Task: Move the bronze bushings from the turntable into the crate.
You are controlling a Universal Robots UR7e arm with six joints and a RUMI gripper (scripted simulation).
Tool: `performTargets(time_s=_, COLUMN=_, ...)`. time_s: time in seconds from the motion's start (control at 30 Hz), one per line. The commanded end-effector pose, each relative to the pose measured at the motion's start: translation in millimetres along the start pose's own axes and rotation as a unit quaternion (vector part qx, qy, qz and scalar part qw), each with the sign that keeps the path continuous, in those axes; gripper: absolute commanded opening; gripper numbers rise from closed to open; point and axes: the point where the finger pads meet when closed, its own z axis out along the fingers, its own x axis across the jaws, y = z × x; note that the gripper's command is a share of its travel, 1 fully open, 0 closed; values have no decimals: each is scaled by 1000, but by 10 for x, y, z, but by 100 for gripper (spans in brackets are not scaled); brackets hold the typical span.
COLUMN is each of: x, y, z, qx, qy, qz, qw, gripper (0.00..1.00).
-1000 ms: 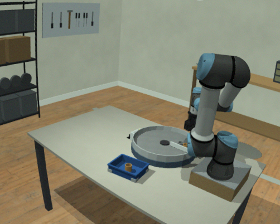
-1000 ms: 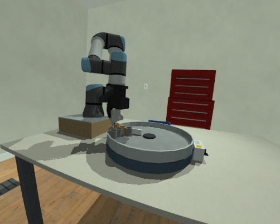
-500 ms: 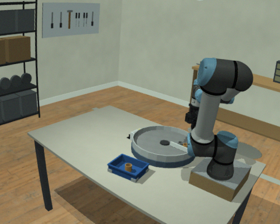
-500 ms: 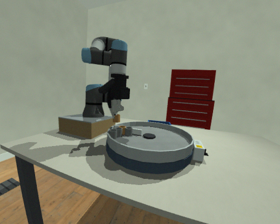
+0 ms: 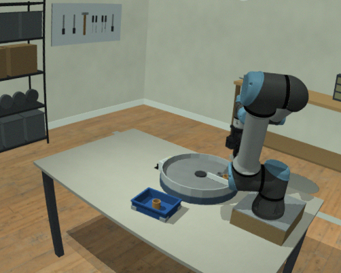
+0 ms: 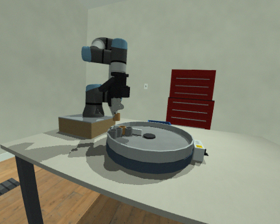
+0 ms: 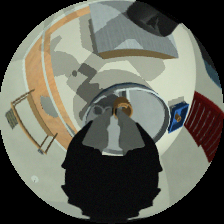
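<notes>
My gripper point(image 6: 116, 113) is shut on a bronze bushing point(image 6: 117, 116) and holds it a little above the near-arm edge of the grey turntable point(image 6: 149, 145). The wrist view shows that bushing point(image 7: 121, 106) between my fingertips point(image 7: 120, 114) over the turntable. On the turntable below stand another bronze bushing point(image 6: 122, 130) and several steel bushings point(image 6: 115, 132), grouped beside a white divider bar. The blue crate point(image 5: 156, 203) sits on the table in front of the turntable point(image 5: 195, 176) and holds one bronze bushing point(image 5: 156, 203). In the top view the arm hides my fingers.
The arm's base stands on a wooden block point(image 5: 267, 221) at the table's corner next to the turntable. A small white box point(image 6: 198, 150) is fixed to the turntable's rim. A red tool cabinet point(image 6: 191, 98) and a shelf point(image 5: 15, 75) stand off the table.
</notes>
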Motion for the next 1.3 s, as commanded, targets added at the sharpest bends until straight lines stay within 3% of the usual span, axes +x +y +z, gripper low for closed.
performTargets(time_s=0.0, x=-2, y=3, z=-3, qx=0, qy=0, qz=0, qw=1000, gripper=0)
performTargets(time_s=1.27, x=43, y=10, z=-3, qx=0, qy=0, qz=0, qw=1000, gripper=0)
